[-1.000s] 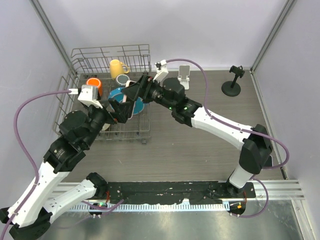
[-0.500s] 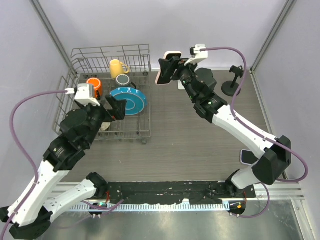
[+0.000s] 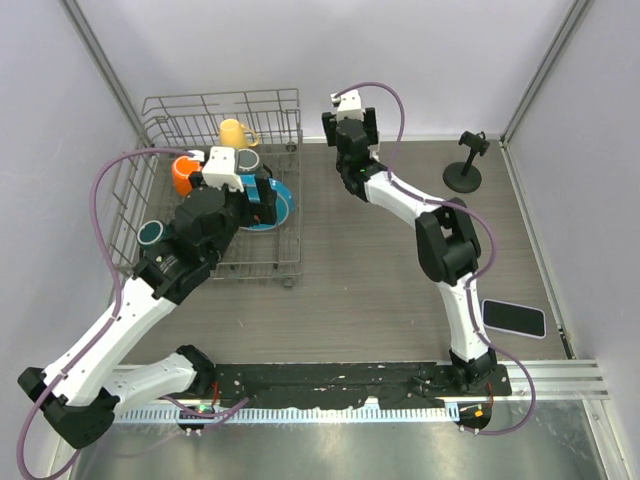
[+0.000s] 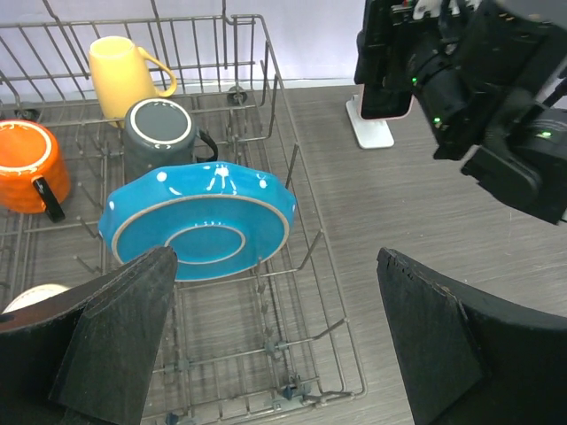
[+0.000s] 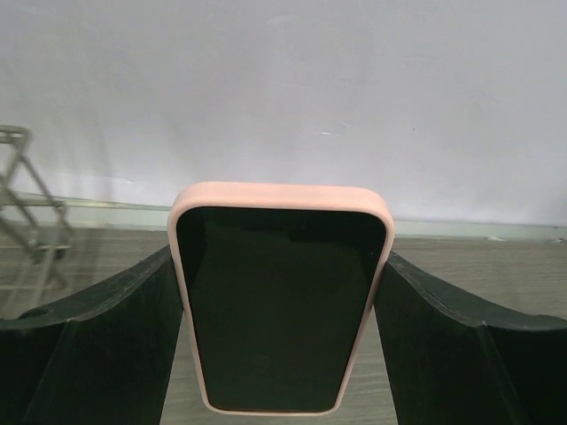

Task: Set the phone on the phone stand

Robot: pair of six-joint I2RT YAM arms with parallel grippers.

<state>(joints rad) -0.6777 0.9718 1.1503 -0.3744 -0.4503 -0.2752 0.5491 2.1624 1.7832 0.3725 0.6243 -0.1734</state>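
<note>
Jaws of the left gripper (image 4: 275,266) stand spread wide with nothing between them, hovering over the metal wire dish rack (image 4: 293,168). Near the right arm's base a dark flat phone (image 3: 513,318) lies on the grey wood-grain table (image 4: 381,212). Inside the rack a round blue ceramic plate (image 4: 199,226) leans just beyond the left fingers, with an upturned grey mug (image 4: 158,128), an orange mug (image 4: 27,168) and a yellow mug (image 4: 120,71) behind it. Farther back, the right gripper (image 5: 280,257) is clamped on the pink-cased phone (image 5: 279,310), holding it upright, screen toward the wrist camera, just left of the small white phone stand (image 4: 372,133). A black round-based stand (image 3: 463,170) sits well apart at far right.
</note>
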